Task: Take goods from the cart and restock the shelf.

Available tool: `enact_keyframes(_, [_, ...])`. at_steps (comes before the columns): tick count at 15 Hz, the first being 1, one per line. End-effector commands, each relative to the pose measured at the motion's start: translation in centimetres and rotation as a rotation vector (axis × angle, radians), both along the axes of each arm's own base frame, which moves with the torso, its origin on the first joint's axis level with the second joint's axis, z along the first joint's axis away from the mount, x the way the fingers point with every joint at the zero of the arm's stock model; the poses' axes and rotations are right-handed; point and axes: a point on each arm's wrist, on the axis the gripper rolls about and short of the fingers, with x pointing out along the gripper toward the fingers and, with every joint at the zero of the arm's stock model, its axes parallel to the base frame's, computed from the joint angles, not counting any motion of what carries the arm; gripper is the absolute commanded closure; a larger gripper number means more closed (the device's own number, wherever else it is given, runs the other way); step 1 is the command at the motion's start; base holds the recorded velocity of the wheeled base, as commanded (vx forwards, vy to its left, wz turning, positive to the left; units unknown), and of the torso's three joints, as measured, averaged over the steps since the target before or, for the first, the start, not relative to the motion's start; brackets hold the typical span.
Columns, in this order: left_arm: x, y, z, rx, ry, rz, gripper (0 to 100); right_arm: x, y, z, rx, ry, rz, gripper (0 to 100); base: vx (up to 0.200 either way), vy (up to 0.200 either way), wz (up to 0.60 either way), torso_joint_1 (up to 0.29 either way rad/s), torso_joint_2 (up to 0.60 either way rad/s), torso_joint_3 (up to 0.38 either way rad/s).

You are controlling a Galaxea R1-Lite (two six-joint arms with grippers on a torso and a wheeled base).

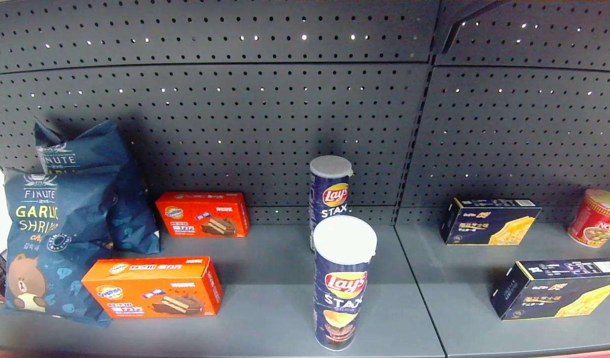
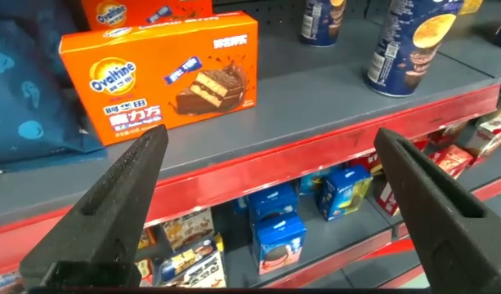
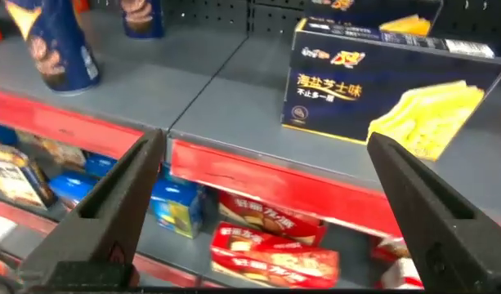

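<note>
Both left gripper (image 2: 270, 140) and right gripper (image 3: 264, 140) gape wide, empty, before the shelf (image 1: 265, 318); I reckon fetching goods from the cart comes next.

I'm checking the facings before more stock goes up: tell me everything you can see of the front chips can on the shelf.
The front chips can is a tall, dark blue cylinder, cardboard-like by its look, with a white plastic-looking lid closed on top and a red-and-yellow logo above a picture of chips. It stands upright on the grey shelf, close to the front edge, directly before the rear chips can and apart from it, logo facing outward. Only the shelf touches it.
</note>
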Motion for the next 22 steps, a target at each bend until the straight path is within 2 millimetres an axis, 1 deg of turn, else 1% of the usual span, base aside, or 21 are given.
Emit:
enact_keyframes(1, [0.02, 0.0, 0.01, -0.013, 0.007, 0.004, 0, 0.03, 0.0, 0.02, 0.056, 0.02, -0.002, 0, 0.0, 0.0, 0.0, 0.0, 0.0, 0.0])
enact_keyframes(3, [0.03, 0.02, 0.02, -0.012, 0.005, 0.014, 0, 0.04, -0.03, 0.02, 0.047, 0.017, -0.016, 0, 0.0, 0.0, 0.0, 0.0, 0.0, 0.0])
enact_keyframes(4, [0.03, 0.02, 0.02, -0.012, 0.005, 0.014, 0, 0.06, -0.13, 0.02, 0.051, 0.017, -0.06, 0, 0.0, 0.0, 0.0, 0.0, 0.0, 0.0])
enact_keyframes(6, [0.03, 0.03, 0.02, -0.016, 0.006, 0.015, 0, 0.12, -0.45, -0.08, 0.073, 0.027, -0.207, 0, 0.0, 0.0, 0.0, 0.0, 0.0, 0.0])
enact_keyframes(8, [0.03, 0.02, 0.01, -0.016, 0.008, 0.014, 0, 0.1, -0.31, -0.39, 0.061, 0.059, -0.147, 0, 0.0, 0.0, 0.0, 0.0, 0.0, 0.0])
enact_keyframes(9, [0.02, 0.0, 0.01, -0.016, 0.008, 0.0, 0, 0.01, -0.19, -0.82, 0.016, 0.094, -0.086, 0, 0.0, 0.0, 0.0, 0.0, 0.0, 0.0])
enact_keyframes(15, [-0.06, -0.16, 0.06, -0.036, 0.013, -0.08, 0, 0.04, -0.19, -0.68, 0.018, 0.077, -0.084, 0, 0.0, 0.0, 0.0, 0.0, 0.0, 0.0])
enact_keyframes(20, [-0.07, -0.17, 0.04, -0.018, 0.004, -0.08, 0, 0.05, -0.18, -0.67, 0.017, 0.079, -0.084, 0, 0.0, 0.0, 0.0, 0.0, 0.0, 0.0])
enact_keyframes(22, [-0.08, -0.17, 0.02, -0.006, 0.001, -0.083, 0, 0.04, -0.19, -0.68, 0.018, 0.077, -0.084, 0, 0.0, -0.2, 0.0, 0.002, 0.0, 0.002])
